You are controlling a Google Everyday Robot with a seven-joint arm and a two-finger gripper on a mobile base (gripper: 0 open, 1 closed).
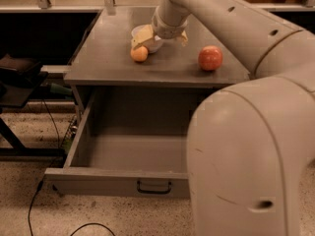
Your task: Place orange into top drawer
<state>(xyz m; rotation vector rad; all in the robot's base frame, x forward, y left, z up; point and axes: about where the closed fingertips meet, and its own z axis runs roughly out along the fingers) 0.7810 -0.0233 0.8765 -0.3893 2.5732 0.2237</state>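
Observation:
The orange [139, 53] sits on the grey cabinet top [108, 58], just in front of a white bowl [149, 44]. My gripper [162, 37] hangs over the bowl, right behind the orange, its fingers spread open and its left fingertip [141, 35] just above the fruit, holding nothing. The top drawer [113, 181] is pulled out wide and open below, with its dark handle [154, 187] on the front panel. My arm hides the drawer's right part.
A larger reddish-pink fruit [210, 57] lies on the cabinet top to the right. My arm's big elbow [246, 156] fills the lower right foreground. Cables [37, 191] run over the speckled floor at the left, next to a dark stand [17, 77].

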